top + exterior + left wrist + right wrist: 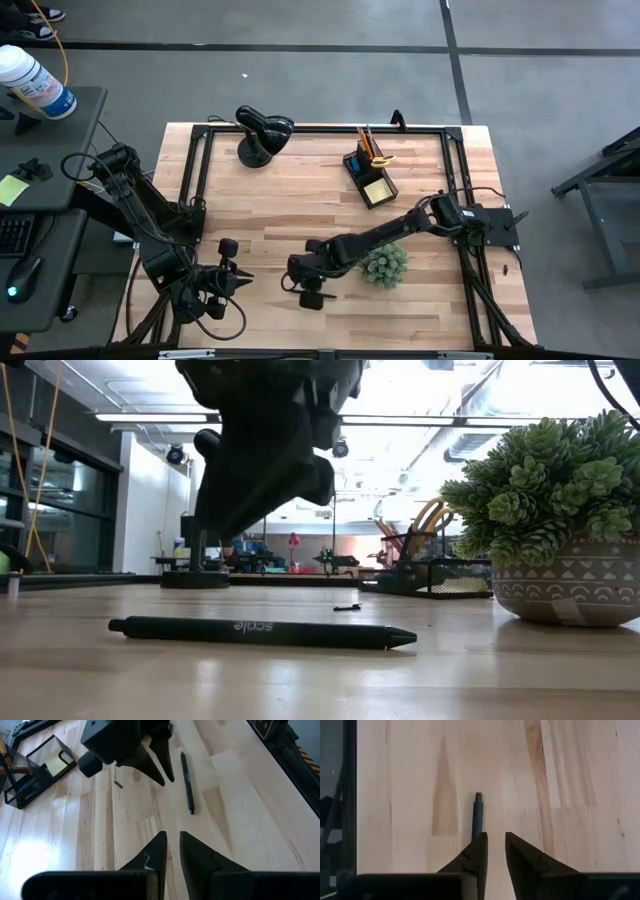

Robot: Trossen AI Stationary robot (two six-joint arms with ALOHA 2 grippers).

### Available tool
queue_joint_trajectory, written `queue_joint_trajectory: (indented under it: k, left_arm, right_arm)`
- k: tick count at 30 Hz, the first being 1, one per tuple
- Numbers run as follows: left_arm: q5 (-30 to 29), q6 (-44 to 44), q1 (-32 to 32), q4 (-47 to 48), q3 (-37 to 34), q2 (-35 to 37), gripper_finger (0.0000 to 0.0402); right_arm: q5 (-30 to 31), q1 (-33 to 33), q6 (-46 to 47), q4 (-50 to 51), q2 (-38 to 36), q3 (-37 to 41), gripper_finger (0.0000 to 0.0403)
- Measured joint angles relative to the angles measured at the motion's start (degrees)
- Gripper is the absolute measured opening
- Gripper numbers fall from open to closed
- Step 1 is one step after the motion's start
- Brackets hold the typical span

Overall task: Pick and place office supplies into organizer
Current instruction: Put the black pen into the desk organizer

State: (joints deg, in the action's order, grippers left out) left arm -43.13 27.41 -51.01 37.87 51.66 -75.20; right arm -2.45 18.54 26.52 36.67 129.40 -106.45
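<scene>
A thin black pen (260,631) lies flat on the bare wood, its length running left to right (318,298) (187,782). My right gripper (297,284) (250,510) hovers just above it, pointing down, fingers a narrow gap apart (496,840). The pen's end (478,815) shows beside one finger, not between the two. The black mesh organizer (368,175) (30,770) stands toward the far edge with pencils (368,140), yellow scissors (383,158) and a yellow sticky pad (377,188) in it. My left gripper (243,278) (171,840) waits near the front left, narrowly open and holding nothing.
A green spiky plant in a patterned pot (385,265) (560,510) stands close to the right of the pen. A black desk lamp (262,135) sits at the far left. A tiny dark bit (118,784) (347,607) lies on the wood. A black frame (200,160) borders the table.
</scene>
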Motion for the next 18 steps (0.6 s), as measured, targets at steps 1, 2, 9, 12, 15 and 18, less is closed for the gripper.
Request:
queue_joint_trajectory:
  k: [1,2,9,12,15,18]
  left_arm:
    - [0.0,0.0,0.0,0.0,0.0,0.0,0.0042]
    - [0.0,0.0,0.0,0.0,0.0,0.0,0.0042]
    - [1.4,0.0,0.0,0.0,0.0,0.0,0.0042]
    - [1.8,0.0,0.0,0.2,0.0,0.0,0.0042]
    - [2.5,0.1,0.0,0.8,0.0,0.0,0.0042]
    - [2.6,0.1,0.0,1.4,0.0,0.0,0.0042]
  right_arm:
    - [0.0,0.0,0.0,-0.5,0.0,0.0,0.0066]
    - [-0.1,-0.1,0.0,-0.8,0.0,0.0,0.0067]
    - [-2.0,0.6,0.2,-3.4,0.8,0.0,0.0068]
    - [-2.1,0.9,0.6,-4.2,1.5,0.0,0.0068]
    - [-2.0,1.0,1.7,-3.9,2.2,-1.0,0.0068]
    - [-1.9,0.9,0.1,-2.9,3.8,-4.5,0.0068]
